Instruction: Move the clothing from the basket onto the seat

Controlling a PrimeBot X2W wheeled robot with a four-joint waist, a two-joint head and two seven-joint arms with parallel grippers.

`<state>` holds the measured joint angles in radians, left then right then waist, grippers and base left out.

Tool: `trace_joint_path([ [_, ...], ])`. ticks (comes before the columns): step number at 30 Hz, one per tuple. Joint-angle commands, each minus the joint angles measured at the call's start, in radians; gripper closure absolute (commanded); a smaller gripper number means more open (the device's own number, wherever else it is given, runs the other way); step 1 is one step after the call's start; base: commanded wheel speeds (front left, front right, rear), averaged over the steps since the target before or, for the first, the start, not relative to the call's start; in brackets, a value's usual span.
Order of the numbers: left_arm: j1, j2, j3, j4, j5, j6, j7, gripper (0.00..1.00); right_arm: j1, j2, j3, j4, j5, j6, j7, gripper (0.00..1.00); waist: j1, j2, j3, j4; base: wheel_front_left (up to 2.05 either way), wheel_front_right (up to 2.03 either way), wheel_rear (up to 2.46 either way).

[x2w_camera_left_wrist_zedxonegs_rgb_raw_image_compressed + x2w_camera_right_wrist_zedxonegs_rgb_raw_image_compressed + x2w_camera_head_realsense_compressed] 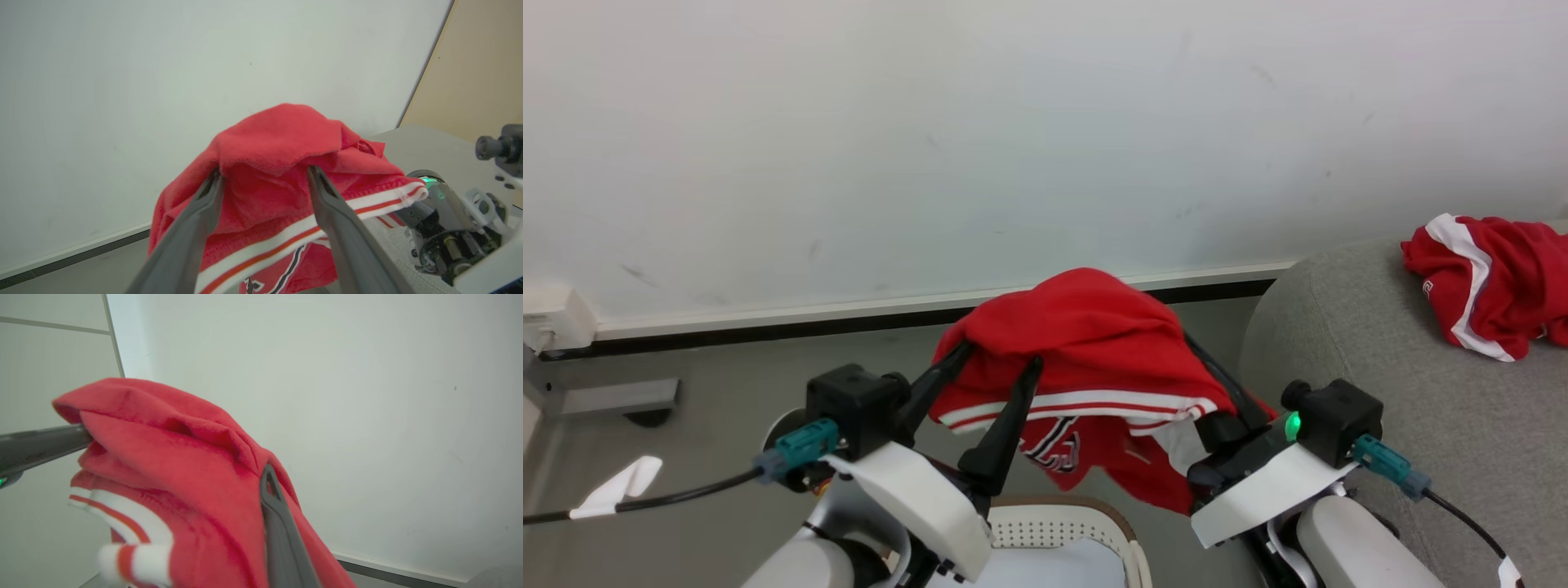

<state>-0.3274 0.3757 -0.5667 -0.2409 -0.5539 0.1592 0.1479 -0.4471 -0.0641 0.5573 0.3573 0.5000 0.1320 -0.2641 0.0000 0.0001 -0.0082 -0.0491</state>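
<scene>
1. The left tool [1002, 357] has its two long dark fingers spread apart and clamped on nothing. Their tips are tucked under cloth that drapes over them like a tent.
2. The right tool [1217, 384] reaches up under the same cloth from the opposite side. Its wrist view shows one finger, but fabric covers the other, and the two pinch the cloth between them.
3. The load is a bright red soft sports garment with white-and-red striped trim [1086, 335]. It hangs in the air across both tools, with its peak uppermost and its hem and printed panel hanging toward the robot.
4. Below it, at the bottom edge of the head view, is the cream-white perforated plastic basket with a brown rim [1112, 513]. The garment hangs clear of the basket and does not touch it.
5. The large light grey woven-fabric sofa seat [1339, 343] lies to the robot's right of the garment, with its rounded edge just beside the right tool. Further right on the seat lies a second crumpled red garment with a white stripe [1494, 278].
6. Judgement:
   - The coming move depends on this sideways offset, so the carry goes rightward.
   - The right arm is nearer the seat and would lead.
   - The cloth spans from tool to tool along the same left-right line.
   - On the left side the cloth is only draped, so it could slide off during the swing.
</scene>
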Motion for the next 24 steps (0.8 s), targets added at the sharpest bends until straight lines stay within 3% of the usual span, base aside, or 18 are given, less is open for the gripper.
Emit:
trace_joint_path([
  [1, 0.008, 0.001, 0.001, 0.005, 0.014, 0.002, -0.012, 0.0, 0.013, -0.004, -0.021, -0.013, 0.007, -0.003, 0.0, 1.0, 0.0, -0.0001, 0.007, -0.011, 0.0, 0.0, 0.0],
  [9, 0.01, -0.009, -0.02, 0.029, 0.015, -0.008, -0.021, 0.0, 0.019, -0.022, -0.134, -0.067, -0.012, -0.003, 0.0, 1.0, 0.0, -0.0001, 0.023, -0.075, 0.0, 0.0, 0.0],
  [24, 0.011, -0.036, -0.07, 0.044, 0.035, -0.017, -0.051, 0.0, 0.076, -0.121, -0.237, -0.159, -0.036, -0.003, 0.0, 1.0, 0.0, -0.0001, 0.036, -0.243, 0.0, 0.0, 0.0],
])
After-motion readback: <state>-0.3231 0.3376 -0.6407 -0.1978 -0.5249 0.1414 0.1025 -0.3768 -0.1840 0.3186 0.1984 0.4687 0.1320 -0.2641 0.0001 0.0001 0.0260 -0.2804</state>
